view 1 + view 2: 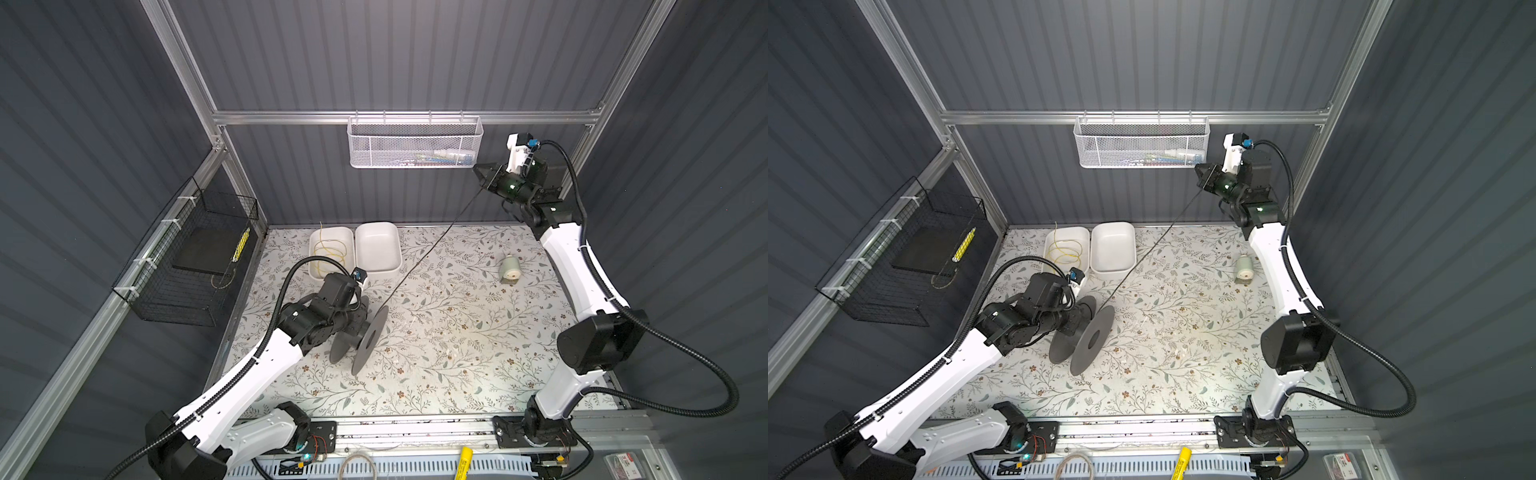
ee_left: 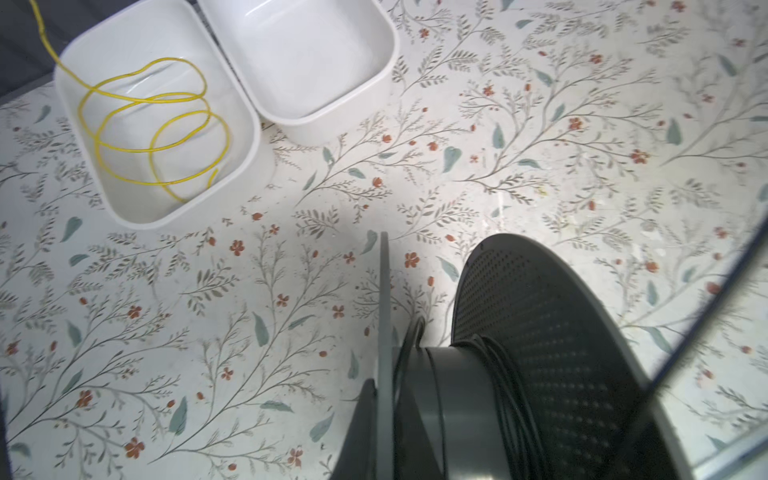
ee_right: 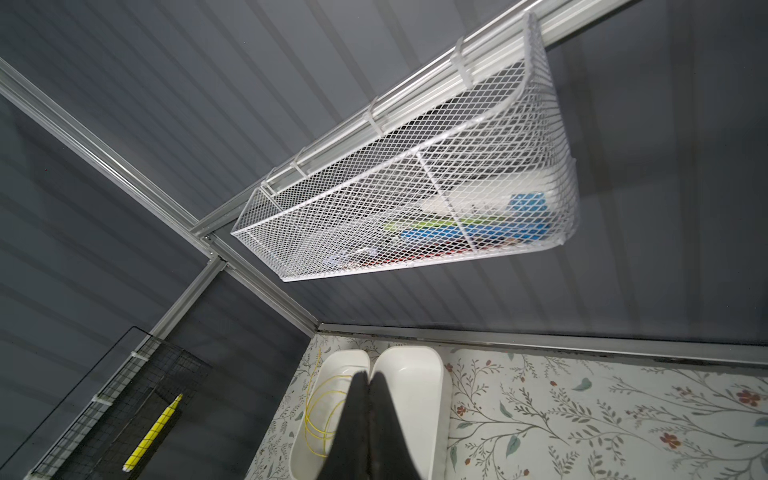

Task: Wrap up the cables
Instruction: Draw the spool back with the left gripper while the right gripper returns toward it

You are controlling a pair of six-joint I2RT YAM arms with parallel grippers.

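Note:
A grey spool (image 1: 368, 338) is held in the air over the flowered mat, seen in both top views (image 1: 1092, 340). My left gripper (image 2: 386, 415) is shut on the spool's near flange, one finger (image 2: 361, 428) on either face. Turns of the thin black cable (image 2: 513, 399) lie round the hub (image 2: 461, 395), mostly against the far flange. From the spool the cable (image 1: 433, 249) (image 1: 1154, 247) runs taut up and to the back right, into my right gripper (image 1: 482, 174) (image 1: 1202, 174). That gripper is high near the back wall, its fingertips (image 3: 368, 382) pressed together; the cable is hidden in the right wrist view.
Two white bins sit at the back of the mat; one (image 1: 330, 249) holds a yellow wire coil, the other (image 1: 378, 249) holds nothing. A small pale cylinder (image 1: 510, 268) lies at the right. A white mesh basket (image 1: 415, 143) hangs on the back rail, a black wire basket (image 1: 195, 257) on the left wall.

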